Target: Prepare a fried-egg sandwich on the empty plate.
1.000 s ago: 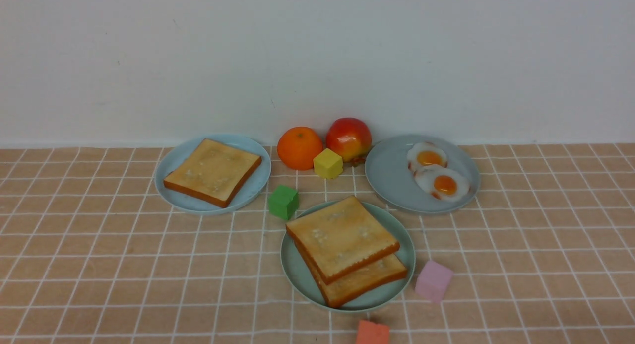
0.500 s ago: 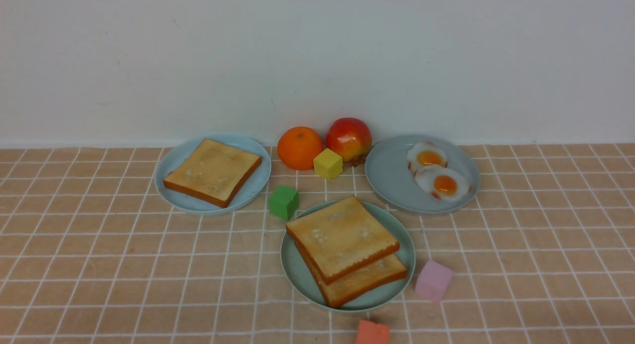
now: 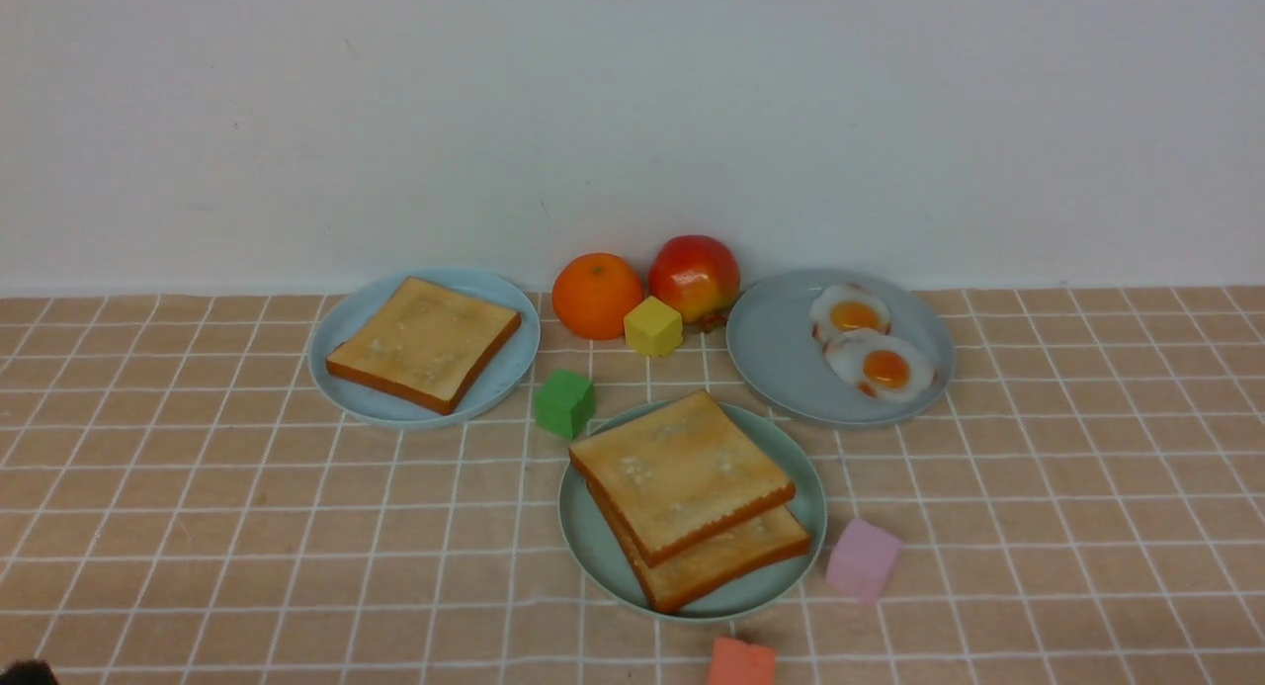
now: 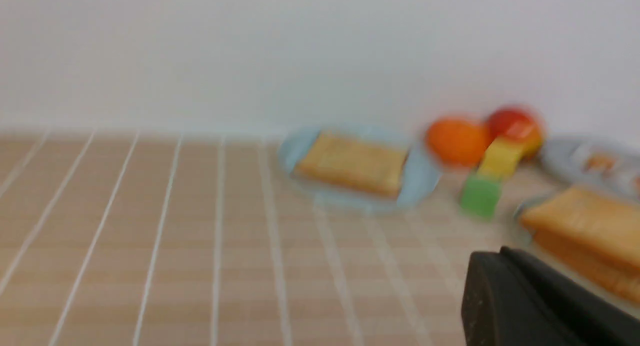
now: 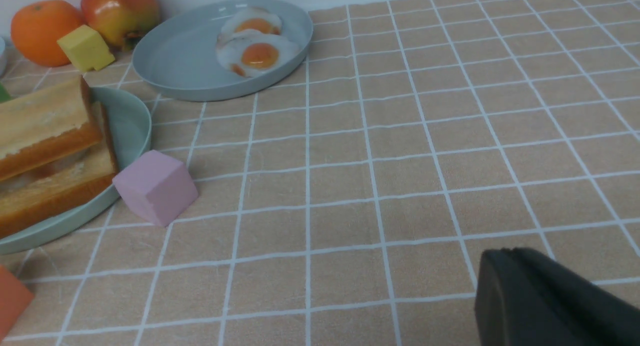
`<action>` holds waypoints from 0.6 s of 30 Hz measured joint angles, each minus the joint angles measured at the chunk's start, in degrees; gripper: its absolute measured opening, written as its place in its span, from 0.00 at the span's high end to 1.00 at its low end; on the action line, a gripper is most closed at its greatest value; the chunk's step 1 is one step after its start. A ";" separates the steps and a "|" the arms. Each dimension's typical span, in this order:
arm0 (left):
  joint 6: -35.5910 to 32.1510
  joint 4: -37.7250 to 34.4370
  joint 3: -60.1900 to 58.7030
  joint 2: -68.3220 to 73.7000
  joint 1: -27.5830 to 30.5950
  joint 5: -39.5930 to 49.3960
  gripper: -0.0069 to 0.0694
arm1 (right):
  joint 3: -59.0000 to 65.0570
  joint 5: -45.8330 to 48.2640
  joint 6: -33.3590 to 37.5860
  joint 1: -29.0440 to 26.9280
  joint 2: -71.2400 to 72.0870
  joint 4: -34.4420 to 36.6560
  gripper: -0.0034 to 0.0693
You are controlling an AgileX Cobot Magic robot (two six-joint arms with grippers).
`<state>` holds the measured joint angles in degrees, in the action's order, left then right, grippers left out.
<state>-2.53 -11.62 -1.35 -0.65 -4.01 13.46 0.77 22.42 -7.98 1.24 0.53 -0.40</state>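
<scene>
The mint-green plate sits front centre and holds two toast slices stacked askew, top slice over bottom slice. In the right wrist view the plate and stack show side-on, with a pale strip in the gap; I cannot tell whether it is an egg. My left gripper is shut and empty, low over the cloth, left of the plates; a dark tip of it shows in the front view. My right gripper is shut and empty over bare cloth, right of the plate.
A pale blue plate at back left holds one toast. A grey-blue plate at back right holds two fried eggs. An orange, apple and yellow, green, pink and orange-red cubes surround the mint plate.
A dark tip of my left gripper has come into the front view's bottom left corner. The plates, toast, eggs and cubes have not moved.
</scene>
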 joint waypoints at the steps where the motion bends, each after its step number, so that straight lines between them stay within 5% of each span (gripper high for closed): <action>1: 1.88 1.05 -0.13 0.00 0.74 3.71 0.93 | 0.00 -0.05 0.01 0.00 0.00 0.00 0.94; 7: 10.02 3.08 -0.44 0.00 1.66 7.73 0.93 | 0.00 -0.05 0.06 0.00 0.00 0.00 0.93; 18: 10.87 3.31 -0.44 0.00 1.66 7.73 0.93 | 0.00 -0.05 0.06 0.00 0.00 0.00 0.92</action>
<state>8.34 -8.31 -1.79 -0.65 -2.35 21.19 0.77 22.37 -7.91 1.24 0.53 -0.40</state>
